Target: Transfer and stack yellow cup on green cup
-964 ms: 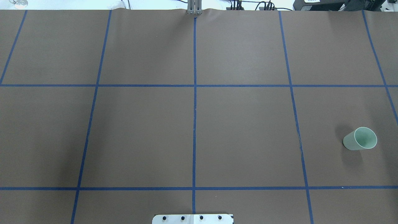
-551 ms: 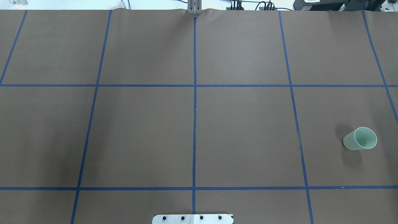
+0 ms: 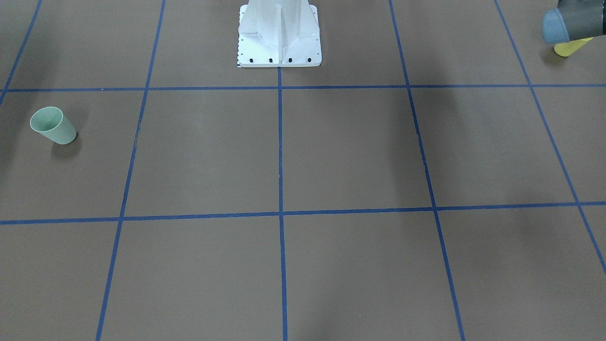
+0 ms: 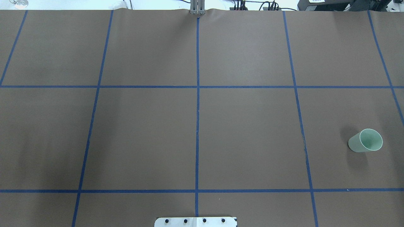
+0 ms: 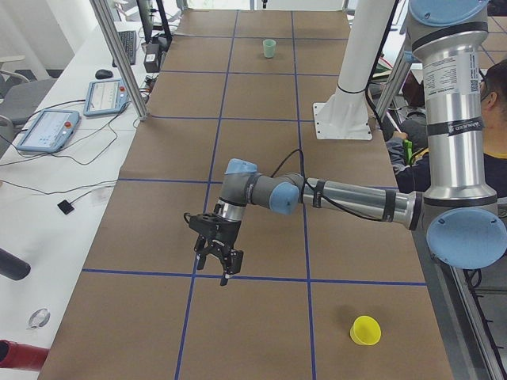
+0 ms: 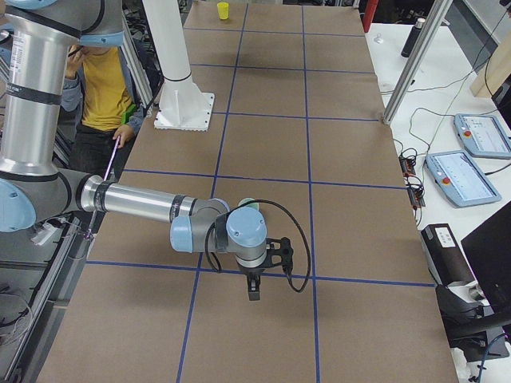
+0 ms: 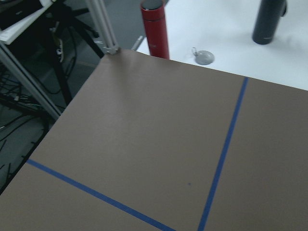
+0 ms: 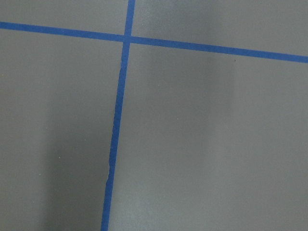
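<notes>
Two grippers, each caught by a side camera only, jaws wide open on both: left gripper (image 5: 212,271) and right gripper (image 6: 253,292). Right one hangs fingers-down, left one tilted, both above the brown table (image 4: 246,132), clear of its surface and of both cups. Left gripper well apart from the yellow cup (image 5: 365,330), standing on the table at the robot's left end, near the robot-side edge; same cup partly hidden behind the left arm (image 3: 565,21) in the front-facing view. Green cup (image 4: 365,141) upright, mouth up, at the opposite, right end of the table, partly hidden behind the right arm (image 6: 160,206) in the right-side view. Cups far apart among blue tape lines (image 4: 197,126), not yet stacked.
</notes>
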`<state>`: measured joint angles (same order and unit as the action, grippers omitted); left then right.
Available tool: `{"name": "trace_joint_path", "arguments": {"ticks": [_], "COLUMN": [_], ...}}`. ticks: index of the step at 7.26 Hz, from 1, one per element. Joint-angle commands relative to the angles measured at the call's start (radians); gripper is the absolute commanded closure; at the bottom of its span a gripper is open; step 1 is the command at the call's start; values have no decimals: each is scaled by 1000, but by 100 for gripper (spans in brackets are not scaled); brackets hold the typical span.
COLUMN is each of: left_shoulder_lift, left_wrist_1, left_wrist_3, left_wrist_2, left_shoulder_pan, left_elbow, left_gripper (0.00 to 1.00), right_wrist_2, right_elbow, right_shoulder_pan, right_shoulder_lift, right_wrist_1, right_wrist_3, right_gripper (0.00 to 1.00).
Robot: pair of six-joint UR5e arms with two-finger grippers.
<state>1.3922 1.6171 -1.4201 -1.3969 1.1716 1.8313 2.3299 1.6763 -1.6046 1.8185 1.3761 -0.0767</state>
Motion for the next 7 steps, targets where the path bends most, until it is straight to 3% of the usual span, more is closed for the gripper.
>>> {"name": "trace_joint_path", "arguments": {"ticks": [1, 3, 5, 7], "left_shoulder_lift": [-28, -30, -30, -30], "left_wrist_1": [-271, -484, -674, -779], "left_wrist_3": [-291, -525, -688, -823], "left_wrist_2": [39, -2, -141, -308], "left_shoulder_pan": [-112, -203, -285, -364], "left_elbow": [17, 17, 14, 0], "left_gripper": [0, 0, 0, 0], "right_wrist_2": [20, 26, 26, 42], "right_elbow": [-13, -23, -23, -24], "right_shoulder_pan": [0, 0, 2, 2], "right_shoulder_lift": [2, 2, 2, 2], "right_wrist_1": [0, 0, 0, 0], "right_wrist_3": [0, 0, -2, -5], "right_gripper": [0, 0, 0, 0]}}
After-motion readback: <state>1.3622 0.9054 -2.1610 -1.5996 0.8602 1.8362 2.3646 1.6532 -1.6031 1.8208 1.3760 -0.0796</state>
